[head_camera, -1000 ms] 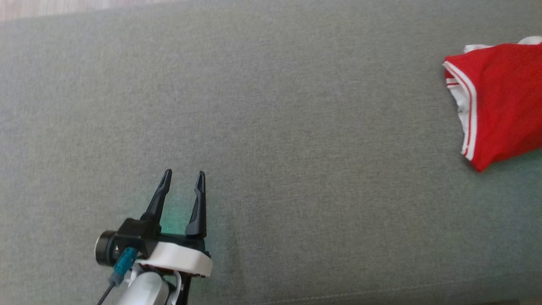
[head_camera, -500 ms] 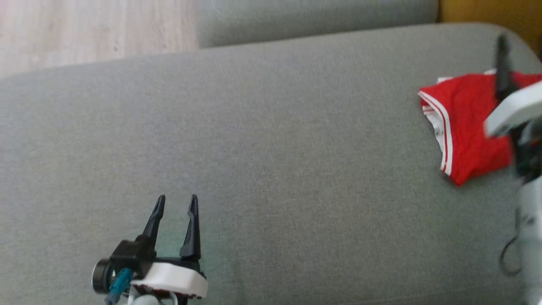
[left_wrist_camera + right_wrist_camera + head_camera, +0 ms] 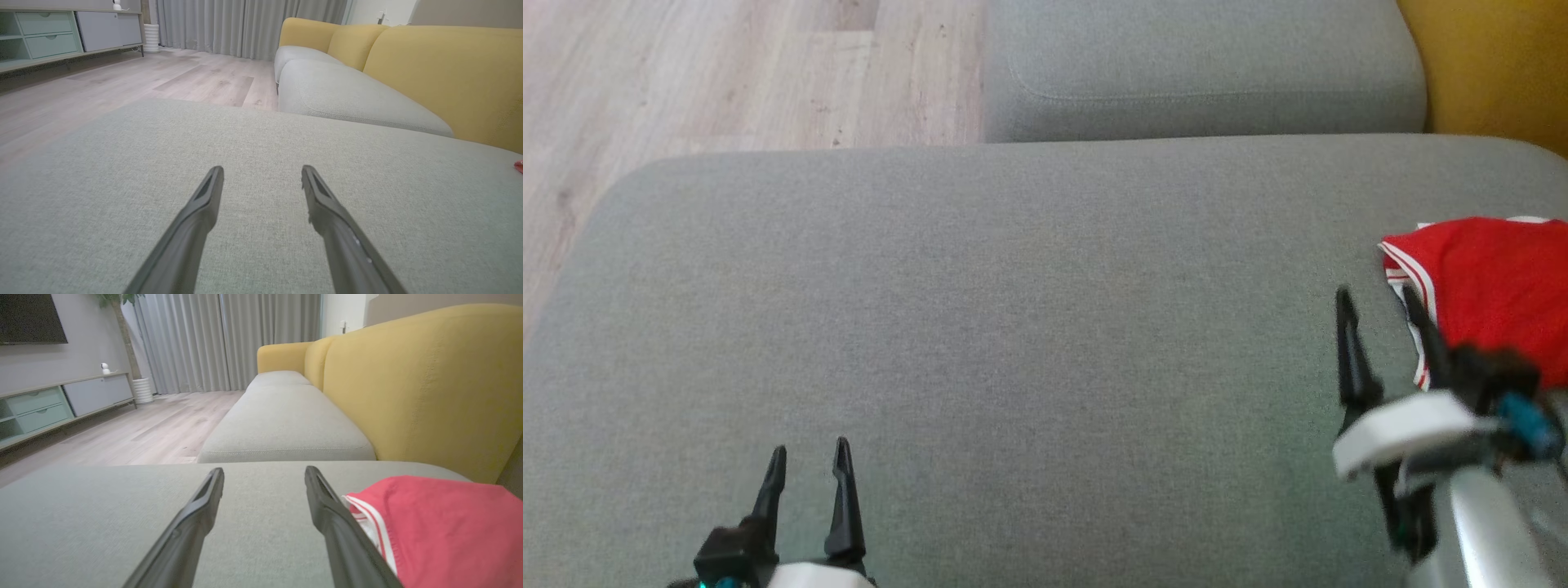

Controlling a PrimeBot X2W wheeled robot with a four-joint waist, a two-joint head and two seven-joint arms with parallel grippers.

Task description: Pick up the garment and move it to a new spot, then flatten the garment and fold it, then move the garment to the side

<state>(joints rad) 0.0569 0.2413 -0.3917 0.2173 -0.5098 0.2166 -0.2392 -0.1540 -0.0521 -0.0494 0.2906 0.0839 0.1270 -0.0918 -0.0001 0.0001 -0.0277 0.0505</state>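
Garment [image 3: 1494, 294]: red with white-striped trim, lying folded at the right end of the grey seat cushion [image 3: 1013, 327], near the yellow backrest [image 3: 1503, 65].
Left gripper [image 3: 809, 447]: low over the near-left part of the cushion, well apart from the garment; fingers spread, nothing between them.
Right gripper [image 3: 1375, 294]: at the near right, just beside the garment's trimmed edge; fingers spread, holding nothing. The finger nearer the garment overlaps the trim in the head view; whether they touch cannot be told.
Second cushion [image 3: 1201, 65]: grey, meets the far edge of the seat cushion.
Floor [image 3: 727, 73]: pale wood planks, at the far left.
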